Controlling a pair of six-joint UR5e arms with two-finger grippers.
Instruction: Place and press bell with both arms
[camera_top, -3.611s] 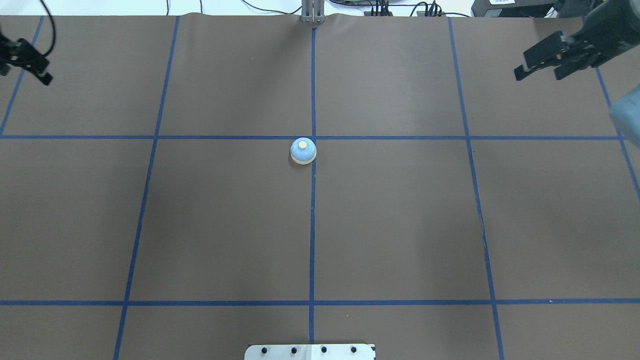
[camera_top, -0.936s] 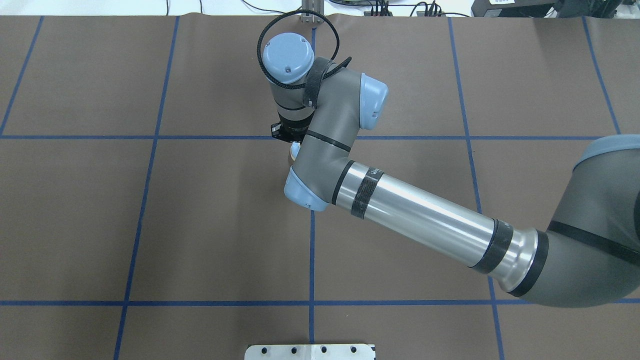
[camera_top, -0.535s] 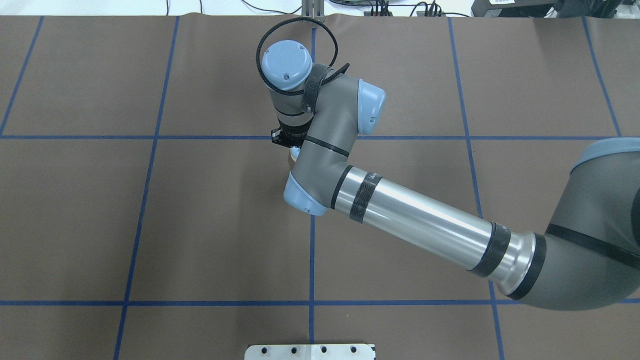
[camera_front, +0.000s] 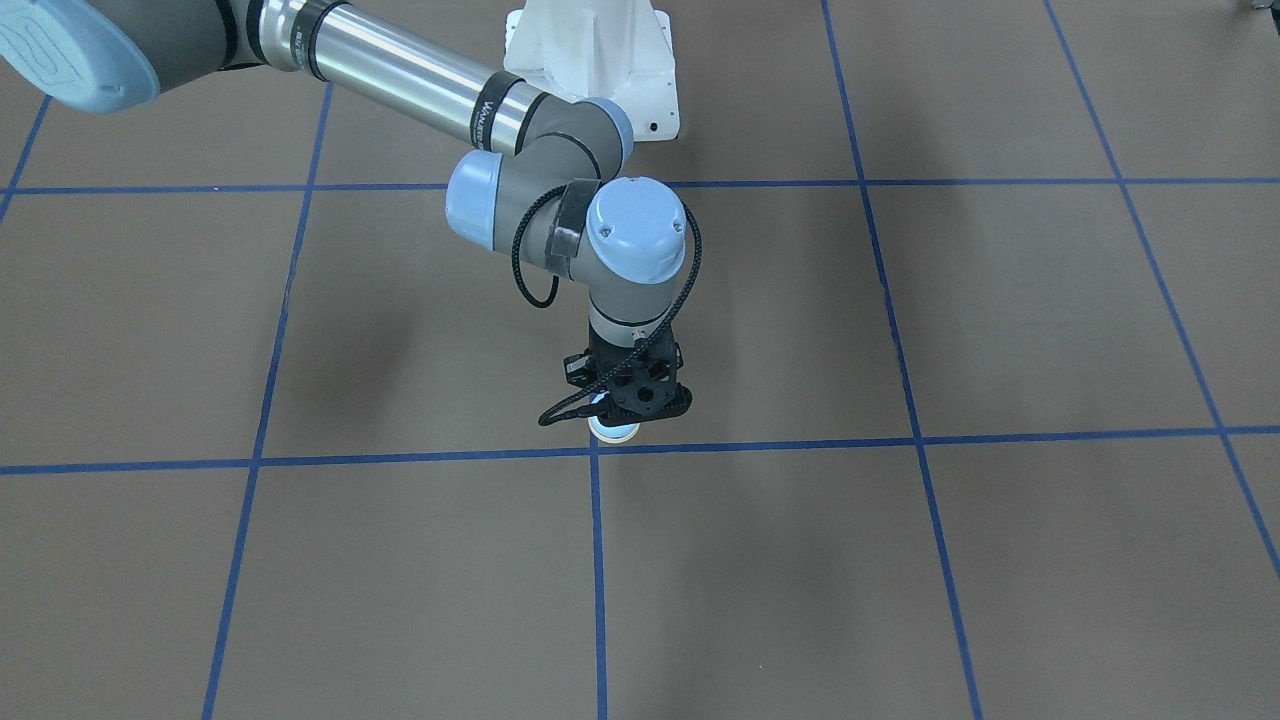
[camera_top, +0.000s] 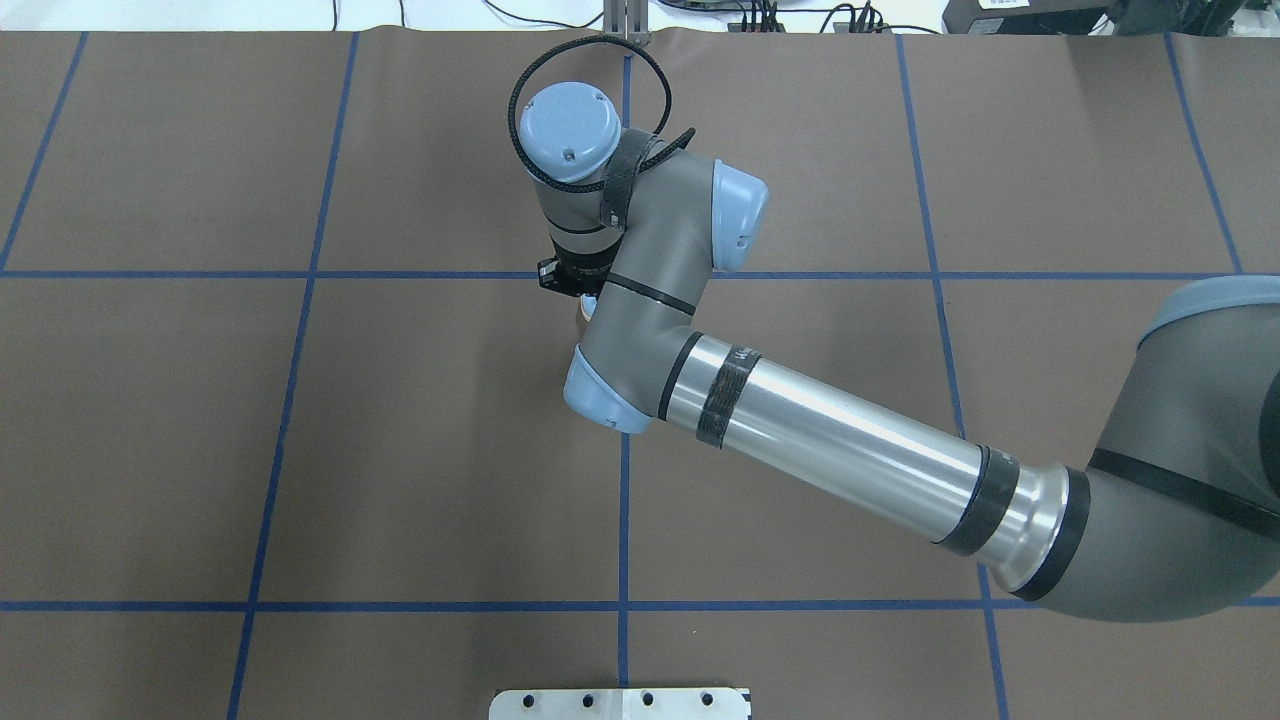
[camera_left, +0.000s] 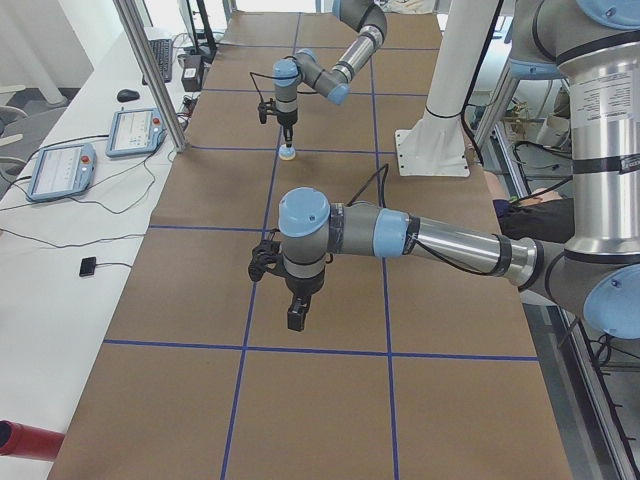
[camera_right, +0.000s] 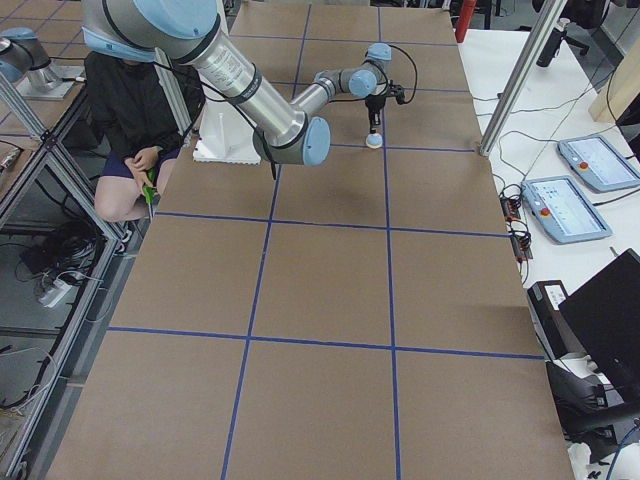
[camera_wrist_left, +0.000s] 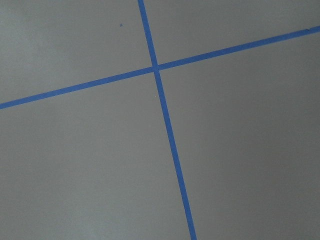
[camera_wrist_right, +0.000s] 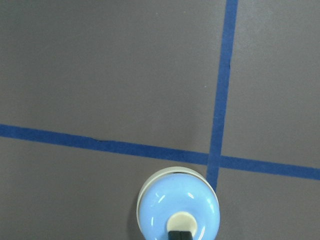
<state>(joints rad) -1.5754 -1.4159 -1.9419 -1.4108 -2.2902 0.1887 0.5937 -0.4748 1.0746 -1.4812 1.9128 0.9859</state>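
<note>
The light-blue bell stands on the brown table at a crossing of blue tape lines. In the overhead view only a sliver of the bell shows under the right arm. My right gripper points straight down over it. In the right wrist view the bell fills the bottom edge, and the black fingertips, shut together, sit on its cream button. My left gripper shows only in the exterior left view, hanging high over the table far from the bell. I cannot tell if it is open or shut.
The brown table cover carries a grid of blue tape lines. The white pedestal base stands behind the right arm. The left wrist view shows only a tape crossing. Screens and cables lie on the side bench.
The right arm, earlier at the table's right edge, has swung in and now covers the bell. Over the last second its wrist has shifted slightly left. The bell has not moved.
</note>
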